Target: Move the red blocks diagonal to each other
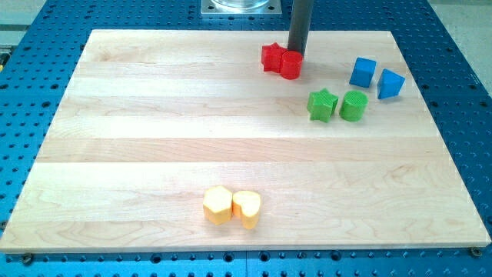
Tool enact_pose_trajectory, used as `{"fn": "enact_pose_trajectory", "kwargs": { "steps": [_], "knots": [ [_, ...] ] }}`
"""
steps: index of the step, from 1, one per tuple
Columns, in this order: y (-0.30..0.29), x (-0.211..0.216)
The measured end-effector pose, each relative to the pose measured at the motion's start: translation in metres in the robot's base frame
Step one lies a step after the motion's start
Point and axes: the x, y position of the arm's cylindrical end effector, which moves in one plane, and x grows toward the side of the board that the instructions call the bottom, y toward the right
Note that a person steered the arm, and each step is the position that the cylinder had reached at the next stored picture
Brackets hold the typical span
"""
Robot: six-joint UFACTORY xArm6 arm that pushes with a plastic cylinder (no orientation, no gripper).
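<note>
I have my tip [296, 54] down at the far edge of the board [154, 154], right behind the red cylinder [291, 65] and touching it or very nearly so. There is no gripper on this arm, only the bare rod, so nothing is grasped; it can only shove. The red star [271, 58] sits pressed against the cylinder's left side, slightly farther back, so the pair already lies a little skewed rather than squarely side by side. I judge the tip stands behind the cylinder so that a push toward me would slide it nearer and set the two corner to corner.

To the right, well apart from the reds, sit a blue cube [363, 71] and a blue wedge-like block [390, 83], with a green star [322, 105] and green cylinder [354, 105] nearer. Two yellow blocks [231, 206] touch each other close to the near edge, out of the way.
</note>
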Motion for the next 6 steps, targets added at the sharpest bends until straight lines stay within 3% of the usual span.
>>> {"fn": "enact_pose_trajectory", "kwargs": {
  "steps": [3, 6],
  "knots": [
    [-0.002, 0.063],
    [-0.007, 0.060]
  ]
}}
